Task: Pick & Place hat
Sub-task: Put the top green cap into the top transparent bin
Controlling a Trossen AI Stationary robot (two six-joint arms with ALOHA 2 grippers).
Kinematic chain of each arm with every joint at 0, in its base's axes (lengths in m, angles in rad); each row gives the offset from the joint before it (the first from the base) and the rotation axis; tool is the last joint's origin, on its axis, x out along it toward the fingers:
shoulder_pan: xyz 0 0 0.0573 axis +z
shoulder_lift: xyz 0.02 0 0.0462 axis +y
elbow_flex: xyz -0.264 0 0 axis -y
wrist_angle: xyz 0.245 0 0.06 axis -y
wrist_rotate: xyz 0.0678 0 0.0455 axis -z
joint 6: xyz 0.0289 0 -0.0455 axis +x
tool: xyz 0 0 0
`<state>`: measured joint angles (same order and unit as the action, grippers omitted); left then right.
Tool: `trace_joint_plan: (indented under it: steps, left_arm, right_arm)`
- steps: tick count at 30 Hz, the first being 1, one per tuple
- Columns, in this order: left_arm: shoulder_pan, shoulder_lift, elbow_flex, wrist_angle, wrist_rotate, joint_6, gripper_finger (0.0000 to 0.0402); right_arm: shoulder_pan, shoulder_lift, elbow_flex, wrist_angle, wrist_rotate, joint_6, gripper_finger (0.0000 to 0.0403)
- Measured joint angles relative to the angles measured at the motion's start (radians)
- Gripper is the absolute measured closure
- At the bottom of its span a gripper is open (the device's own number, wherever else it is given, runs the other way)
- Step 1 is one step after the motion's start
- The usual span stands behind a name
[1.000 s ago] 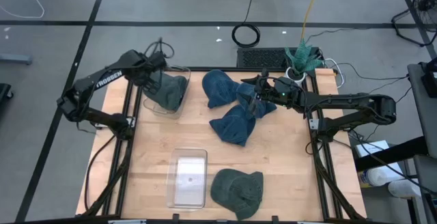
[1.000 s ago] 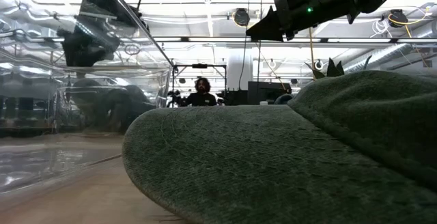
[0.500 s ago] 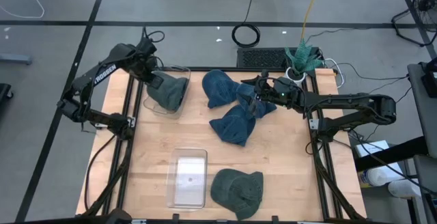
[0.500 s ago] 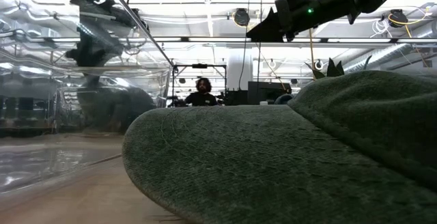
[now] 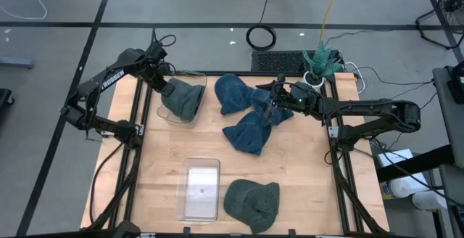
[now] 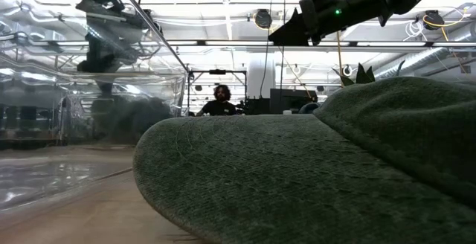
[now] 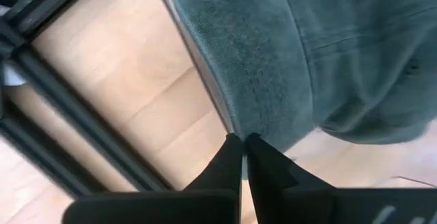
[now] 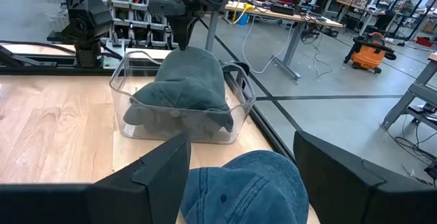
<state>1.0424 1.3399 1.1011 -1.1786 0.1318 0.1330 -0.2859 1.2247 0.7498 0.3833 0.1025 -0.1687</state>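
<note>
A dark green hat (image 5: 185, 100) lies in a clear container (image 5: 165, 113) at the table's far left, bulging above its rim (image 8: 123, 87). My left gripper (image 5: 165, 87) points down at the hat's left edge and is shut there. My right gripper (image 5: 270, 109) hangs level and open over two blue hats (image 5: 233, 93) (image 5: 250, 133) in the middle, holding nothing. A second green hat (image 5: 252, 203) lies on the table at the near edge. My left gripper pinches the green hat's brim edge (image 7: 254, 130) between its two fingertips, where the brim lies along the container's rim. The fingers come from above, pointing down (image 8: 183, 45). The hat still rests in the container.
An empty clear container (image 5: 199, 189) sits near the front, left of the second green hat, which fills the low view (image 6: 297, 177). Black frame rails (image 5: 138, 133) run along the table's sides. A person stands in the room far behind (image 6: 220, 103).
My left arm has swung a little toward the table's middle, and its gripper has rolled and tipped to point down. Its fingers have shut on the brim edge of the green hat in the container. The hat's left side has shifted slightly; it stays in the container.
</note>
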Motion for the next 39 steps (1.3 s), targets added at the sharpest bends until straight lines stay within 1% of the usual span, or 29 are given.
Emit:
trace_joint_plan:
  steps: [6,12,17,22,24,26,29,30,32,34,39]
  left_arm:
    - [0.001,0.0,0.021,0.004,0.124,0.06,0.0397]
    - [0.001,-0.009,0.054,0.004,0.179,0.075,0.04]
    - [0.001,-0.058,0.11,0.006,0.253,0.075,0.0401]
    - [0.001,-0.141,0.2,0.007,0.336,0.071,0.0401]
    - [0.001,-0.176,0.238,0.015,0.4,0.069,0.0401]
    - [0.001,-0.213,0.269,0.044,0.494,0.067,0.0401]
    - [-0.004,-0.269,0.291,0.154,0.63,0.012,0.0401]
    - [-0.011,-0.288,0.292,0.207,0.645,-0.03,0.0401]
    - [-0.028,-0.317,0.294,0.258,0.616,-0.105,0.0401]
    - [-0.043,-0.33,0.294,0.242,0.545,-0.135,0.0401]
    - [-0.044,-0.328,0.292,0.135,0.266,-0.141,0.0397]
  right_arm:
    - [0.0,0.0,0.0,0.001,0.0,0.0,0.0156]
    - [0.0,0.0,0.0,0.001,0.0,0.0,0.0156]
    - [0.0,0.0,0.0,0.001,0.0,0.0,0.0156]
    - [0.0,0.0,0.0,0.001,0.0,0.0,0.0156]
    - [0.0,0.0,0.0,0.001,0.0,0.0,0.0156]
    - [0.0,0.0,0.0,0.001,0.0,0.0,0.0156]
    - [0.0,0.0,0.0,0.001,0.0,0.0,0.0156]
    - [0.0,0.0,0.0,0.001,0.0,0.0,0.0156]
    - [0.0,0.0,0.0,0.001,0.0,0.008,0.0156]
    - [0.0,0.0,0.0,0.001,0.0,0.018,0.0156]
    - [0.0,0.0,0.0,0.001,0.0,0.022,0.0156]
